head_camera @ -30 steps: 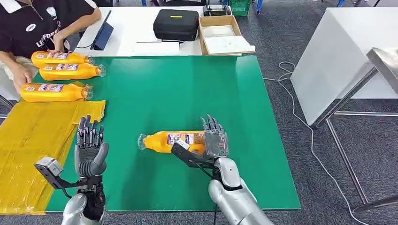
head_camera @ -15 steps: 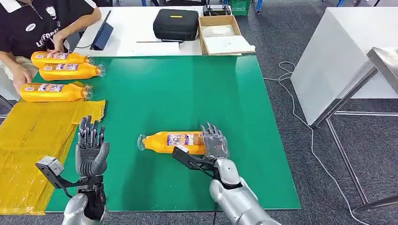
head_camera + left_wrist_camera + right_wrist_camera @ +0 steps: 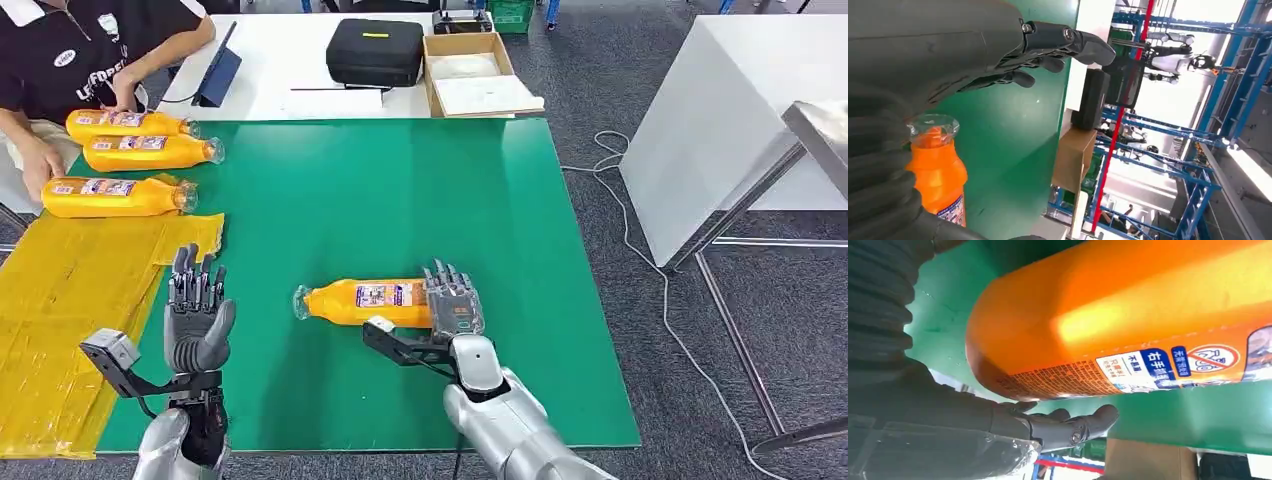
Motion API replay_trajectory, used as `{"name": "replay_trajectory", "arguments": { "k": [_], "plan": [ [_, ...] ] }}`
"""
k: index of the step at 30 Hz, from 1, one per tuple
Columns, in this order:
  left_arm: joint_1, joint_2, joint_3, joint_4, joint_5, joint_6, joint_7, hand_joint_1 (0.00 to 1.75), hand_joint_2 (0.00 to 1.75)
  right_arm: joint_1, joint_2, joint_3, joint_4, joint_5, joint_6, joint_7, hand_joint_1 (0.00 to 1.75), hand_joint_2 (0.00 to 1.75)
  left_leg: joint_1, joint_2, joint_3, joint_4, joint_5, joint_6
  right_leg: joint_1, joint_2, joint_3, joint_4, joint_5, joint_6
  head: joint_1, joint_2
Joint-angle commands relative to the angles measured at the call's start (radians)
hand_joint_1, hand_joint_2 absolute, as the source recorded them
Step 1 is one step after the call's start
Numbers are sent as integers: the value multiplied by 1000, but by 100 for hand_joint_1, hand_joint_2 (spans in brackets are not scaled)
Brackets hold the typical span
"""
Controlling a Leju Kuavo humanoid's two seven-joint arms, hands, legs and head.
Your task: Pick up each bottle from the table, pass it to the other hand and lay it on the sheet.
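Note:
An orange bottle (image 3: 365, 300) lies on its side on the green table (image 3: 380, 190), cap toward my left. My right hand (image 3: 455, 302) is at its base end, fingers straight and apart, alongside the bottle without closing round it. In the right wrist view the bottle (image 3: 1128, 325) sits just above the outstretched fingers (image 3: 1068, 427). My left hand (image 3: 195, 312) is raised upright with fingers spread and holds nothing, at the table's left part beside the yellow sheet (image 3: 70, 300). The left wrist view looks past the fingers (image 3: 1068, 40) at the bottle's cap end (image 3: 935, 160).
Three more orange bottles (image 3: 150, 152) lie at the far left; a person (image 3: 80, 50) has a hand on the nearest one (image 3: 115, 197). Behind the green table stand a black case (image 3: 375, 50), a cardboard box (image 3: 480, 75) and a tablet (image 3: 218, 75). A white table (image 3: 730, 110) is to the right.
My right hand has settled a little lower and closer against the bottle's base. The left hand has drifted slightly right. The bottle has not moved.

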Motion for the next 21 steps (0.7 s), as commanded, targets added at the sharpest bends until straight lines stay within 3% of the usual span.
{"name": "replay_trajectory", "arguments": {
  "k": [1,6,11,15,18,21],
  "plan": [
    [-4,-11,7,42,-9,3,4,0,175,-39,-17,161,52,167,23,98,0,175,0,-2,3,-1,0,-2,0,-3,4,-1,-1,-1,0,0],
    [25,-9,4,20,-11,5,3,0,175,-40,-30,278,50,167,25,147,0,175,0,-1,4,-1,-1,-2,0,-2,4,-1,-1,-1,0,0],
    [36,-4,2,16,-9,4,0,0,175,-42,-24,306,55,167,41,134,0,175,0,-1,2,-1,-1,-1,0,-1,3,-1,-1,-1,0,0],
    [35,-3,1,19,-9,4,0,0,175,-46,-24,312,57,167,47,130,0,175,0,-2,4,-1,-1,-2,0,-2,5,-1,-1,-1,0,0],
    [30,4,-7,35,-3,1,-4,0,175,-45,-12,236,62,99,64,54,0,175,0,-2,3,-1,0,-2,0,-2,4,-1,-1,-1,0,0],
    [22,5,-16,46,-3,3,-5,0,175,-59,-12,194,66,84,57,43,0,175,0,-2,2,-1,0,-2,0,-2,3,0,-1,-1,0,0]
  ]
}}
